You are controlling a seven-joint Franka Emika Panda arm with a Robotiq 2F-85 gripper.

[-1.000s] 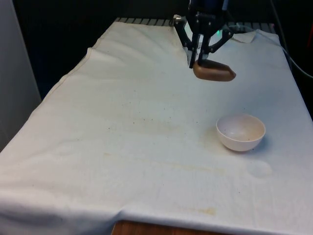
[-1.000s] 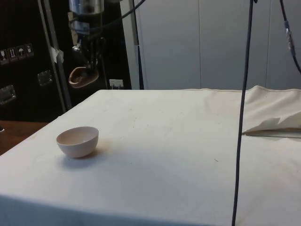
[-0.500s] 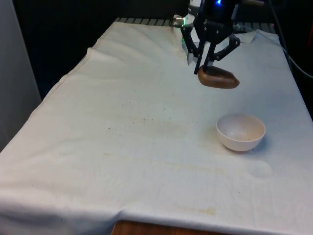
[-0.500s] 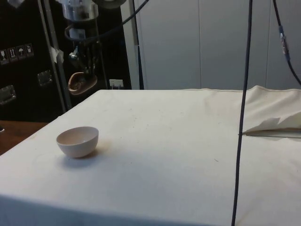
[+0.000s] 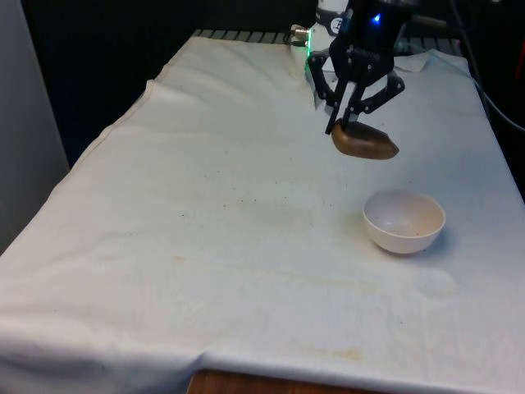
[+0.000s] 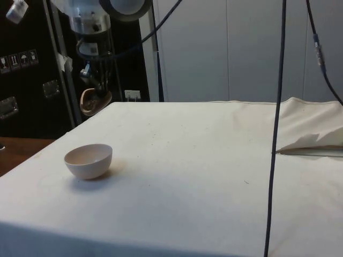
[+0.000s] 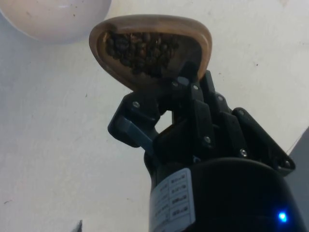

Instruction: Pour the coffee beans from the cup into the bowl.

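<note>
With the jaws clamped on the rim of the bean-filled cup [image 5: 365,142], held aloft short of the bowl [image 5: 404,221], bring it over the bowl's middle before tipping gently.

No words, brand names or numbers can be read here. A white label [image 7: 173,203] on the gripper's body carries rows of small dark print, too fine to make out. On the dark cabinet, a small sticker [image 6: 19,59] shows white handling pictograms, one like an umbrella, with no legible wording beside them.
</note>
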